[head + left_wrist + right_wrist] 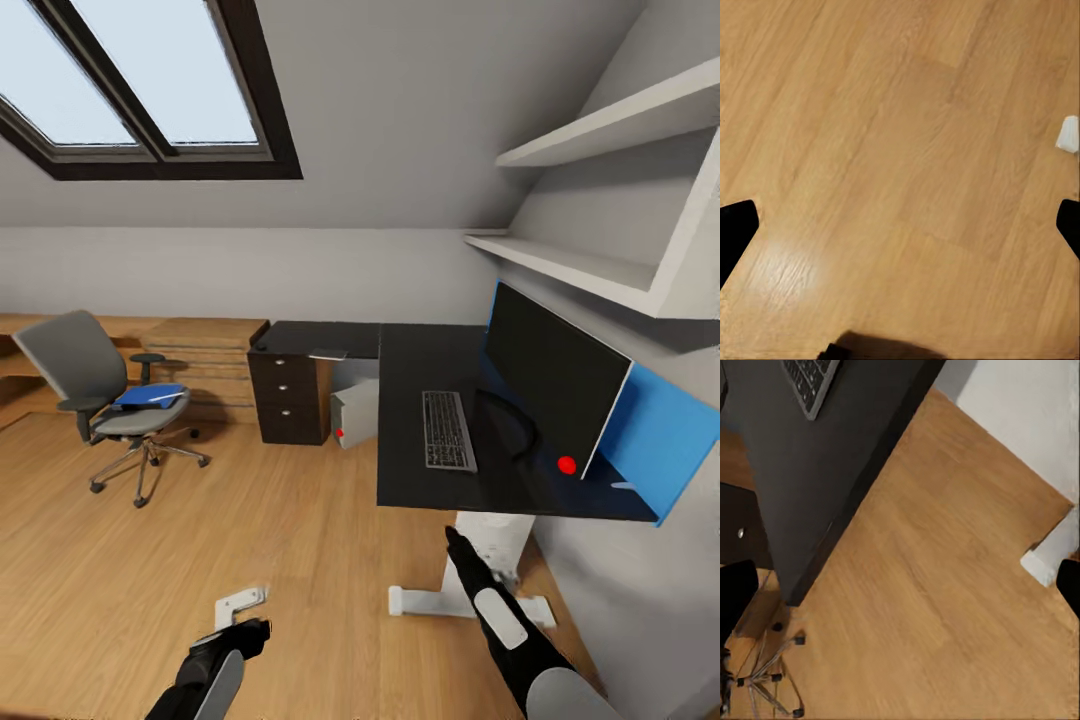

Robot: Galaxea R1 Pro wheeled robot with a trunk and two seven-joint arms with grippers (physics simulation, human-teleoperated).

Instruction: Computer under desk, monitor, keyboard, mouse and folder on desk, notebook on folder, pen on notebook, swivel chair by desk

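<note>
folder (150, 394) lies flat on the swivel chair (105, 400) seat, well apart from the desk (440, 425). thin, light, probably slick; i'd pinch an overhanging edge. my left gripper (900, 225) and right gripper (900, 585) both spread apart, empty, over floor.

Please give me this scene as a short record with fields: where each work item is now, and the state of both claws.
monitor: upright on desk
keyboard: on desk, beside monitor
computer: on floor, under desk
folder: on swivel chair seat, away from desk
left claw: open, over floor
right claw: open, holding nothing
</note>
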